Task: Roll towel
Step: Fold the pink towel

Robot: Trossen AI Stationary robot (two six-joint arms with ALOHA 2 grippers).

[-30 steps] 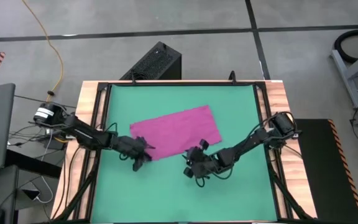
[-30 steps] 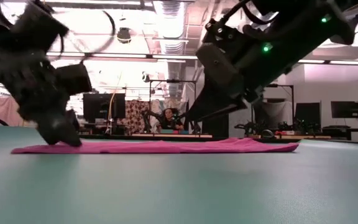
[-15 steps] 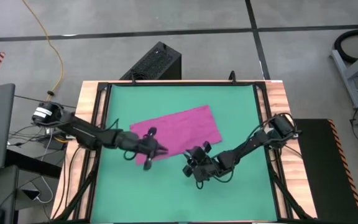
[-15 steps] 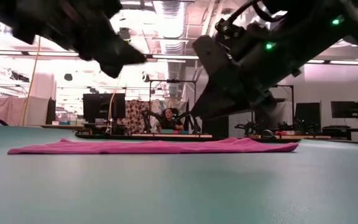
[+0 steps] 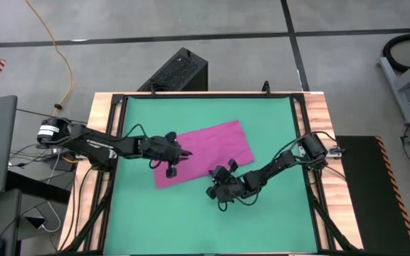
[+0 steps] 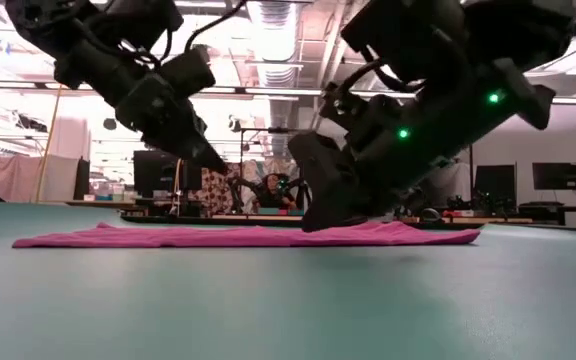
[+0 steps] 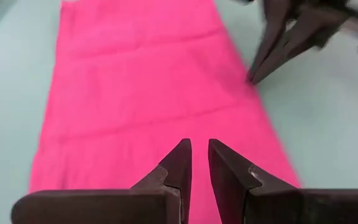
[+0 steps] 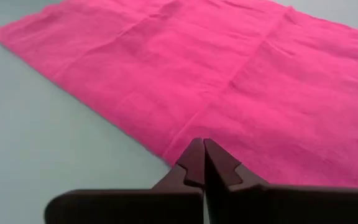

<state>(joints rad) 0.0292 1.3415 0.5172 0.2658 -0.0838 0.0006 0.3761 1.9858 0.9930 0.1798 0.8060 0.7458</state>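
The magenta towel (image 5: 208, 151) lies spread flat on the green mat (image 5: 276, 114), its long sides slanting from near left to far right. My left gripper (image 7: 199, 152) hovers above the towel's left end (image 7: 135, 143). Only a narrow gap parts its fingertips, with nothing between them, and it points along the towel. In the low view it hangs well clear of the cloth (image 6: 216, 163). My right gripper (image 8: 202, 151) is shut and low at the towel's near long edge (image 5: 219, 178). My right gripper's shut fingertips (image 8: 194, 155) meet the towel's near long edge (image 8: 166, 152), roughly midway along it. They come slanting down from the table's near right side. The fingers themselves cover the exact spot, so how much cloth lies between them does not show. The towel stays flat on the mat.
A black frame (image 5: 112, 128) rims the mat. Bare mat (image 5: 262, 213) stretches along the near side and to the right of the towel. A black box (image 5: 180, 71) stands on the floor beyond the far edge. In the low view the room behind shows desks and screens.
My left gripper has risen off the towel's near left corner, gone toward the table's far side over the cloth and rolled its wrist. My right gripper has sunk onto the towel's near edge and shut. The towel lies flat as before.
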